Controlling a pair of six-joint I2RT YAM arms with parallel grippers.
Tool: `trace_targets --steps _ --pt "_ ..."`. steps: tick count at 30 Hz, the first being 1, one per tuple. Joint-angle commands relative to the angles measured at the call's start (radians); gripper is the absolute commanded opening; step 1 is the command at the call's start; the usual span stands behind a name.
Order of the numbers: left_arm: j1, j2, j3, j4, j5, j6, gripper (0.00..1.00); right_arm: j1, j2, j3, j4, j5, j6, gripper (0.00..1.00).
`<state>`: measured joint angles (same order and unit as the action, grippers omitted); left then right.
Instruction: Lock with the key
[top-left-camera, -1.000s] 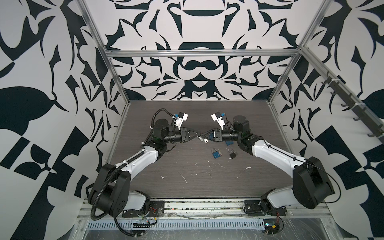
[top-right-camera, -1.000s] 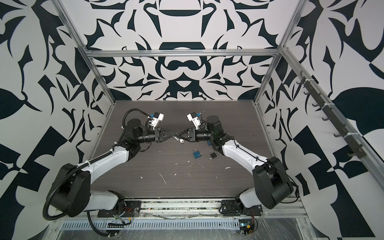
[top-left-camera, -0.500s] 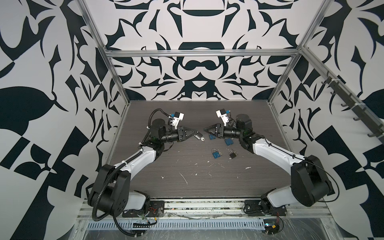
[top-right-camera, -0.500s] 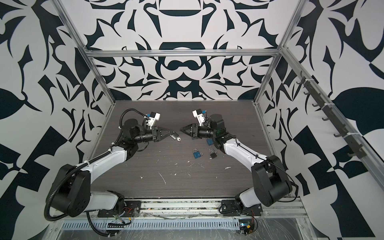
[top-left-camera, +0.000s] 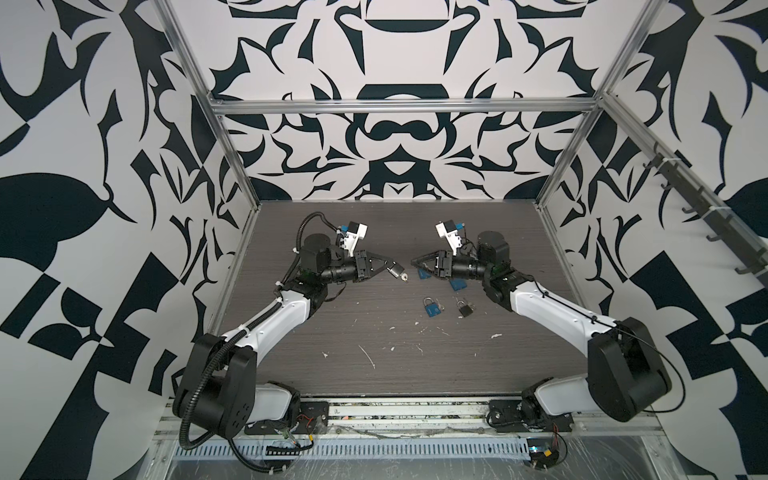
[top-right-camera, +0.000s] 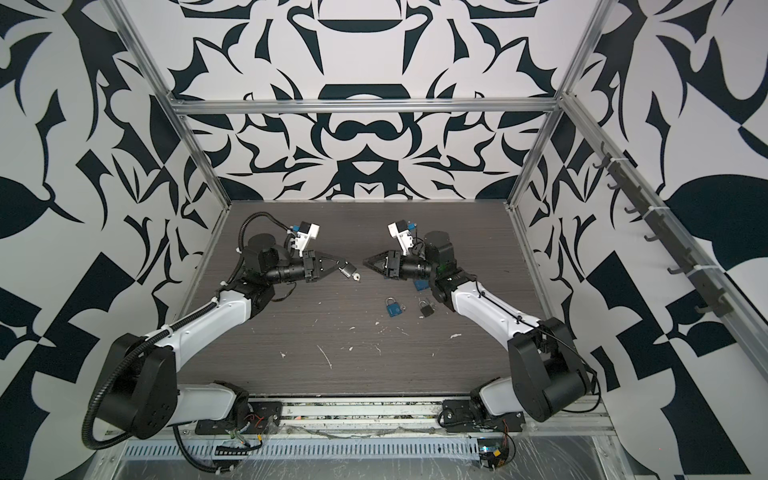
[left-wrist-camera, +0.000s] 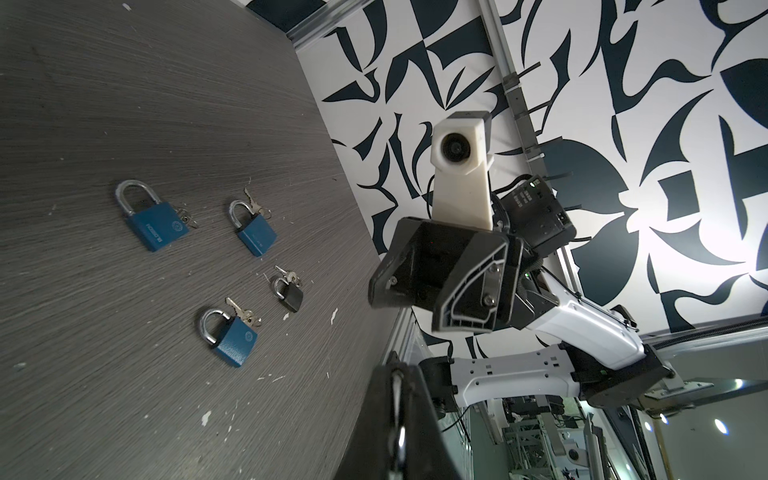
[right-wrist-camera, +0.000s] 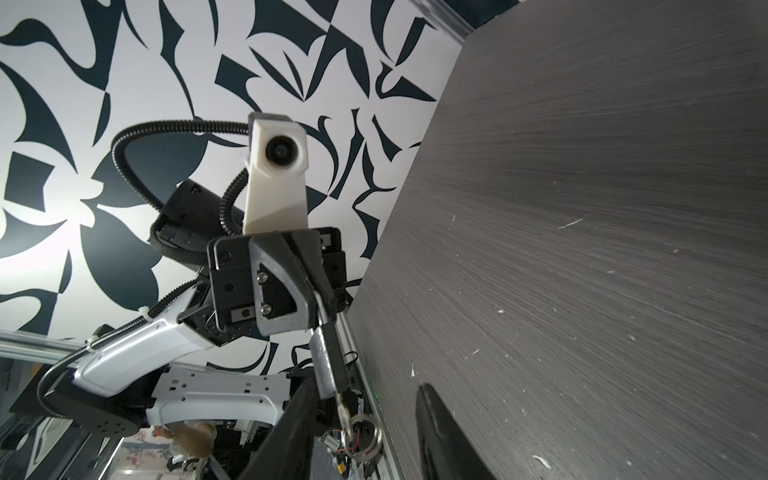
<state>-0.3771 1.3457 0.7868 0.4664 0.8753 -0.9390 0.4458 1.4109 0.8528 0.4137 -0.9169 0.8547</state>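
Note:
My left gripper (top-left-camera: 388, 266) is shut on the shackle of a small dark padlock (top-left-camera: 395, 272), held in the air above the table. In the right wrist view the padlock (right-wrist-camera: 328, 357) hangs from those fingers. A key (right-wrist-camera: 344, 409) sticks out of its bottom, with a key ring (right-wrist-camera: 365, 436) dangling from it. In the left wrist view only the thin metal shackle shows between the closed left gripper (left-wrist-camera: 398, 415) fingers. My right gripper (top-left-camera: 413, 262) faces the padlock from the right, a short gap away. It stands open with nothing between its fingers (right-wrist-camera: 436, 428).
Other padlocks with keys lie on the dark wood table (top-left-camera: 374, 340): three blue padlocks (left-wrist-camera: 156, 224) (left-wrist-camera: 253, 232) (left-wrist-camera: 232, 340) and a small black padlock (left-wrist-camera: 289, 293). They sit under and in front of the right arm. Patterned walls enclose the table on three sides.
A second ago both grippers met at the padlock's key. Since then the right gripper has let go and drawn back right, and the left has pulled back left with the padlock.

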Motion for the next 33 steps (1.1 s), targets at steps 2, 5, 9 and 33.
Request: trace_targets --steps 2,5,9,33 --pt "0.004 0.007 0.053 0.003 -0.007 0.016 0.0 0.036 -0.002 0.021 0.061 -0.036 -0.008 0.41" --pt "0.004 0.015 0.062 0.009 -0.012 0.013 0.0 0.047 0.006 0.027 0.061 -0.038 -0.009 0.38" --pt "0.004 0.015 0.067 0.014 -0.015 0.011 0.0 0.054 0.017 0.034 0.061 -0.041 -0.008 0.27" --pt "0.131 -0.043 0.05 0.064 0.02 -0.035 0.0 0.054 -0.004 -0.025 0.065 -0.019 0.01 0.0"
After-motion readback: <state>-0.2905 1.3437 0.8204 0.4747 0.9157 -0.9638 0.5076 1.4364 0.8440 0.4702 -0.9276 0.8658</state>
